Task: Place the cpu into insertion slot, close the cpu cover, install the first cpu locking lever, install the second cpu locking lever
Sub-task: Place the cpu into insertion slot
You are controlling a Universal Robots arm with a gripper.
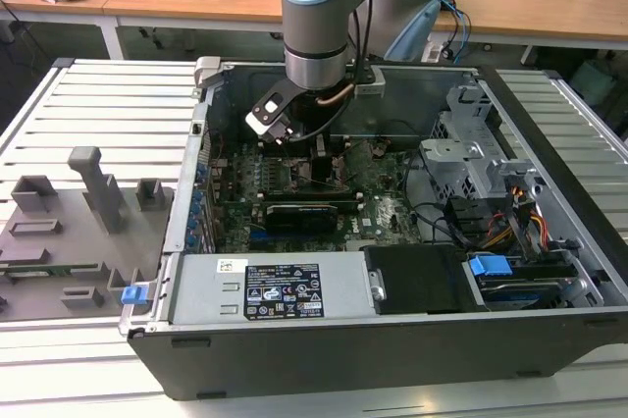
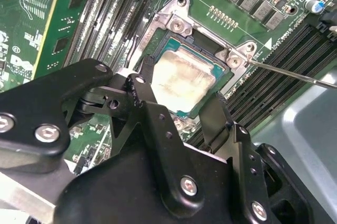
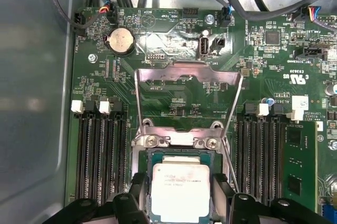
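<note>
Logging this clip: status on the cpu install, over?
Arm's gripper astride cpu, grip unclear. That cpu sits in insertion slot. Hinged cpu cover stands open. Nothing obstructing.

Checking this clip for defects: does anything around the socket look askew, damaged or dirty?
Only the cpu: its metal top looks blotchy, as if smeared with pale residue, in the second wrist view. It sits square to the slot, under the gripper. The cover stands open, which fits the work.

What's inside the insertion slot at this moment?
The cpu lies in the insertion slot, metal top up. It covers the slot's floor, so nothing beneath it can be seen.
</note>
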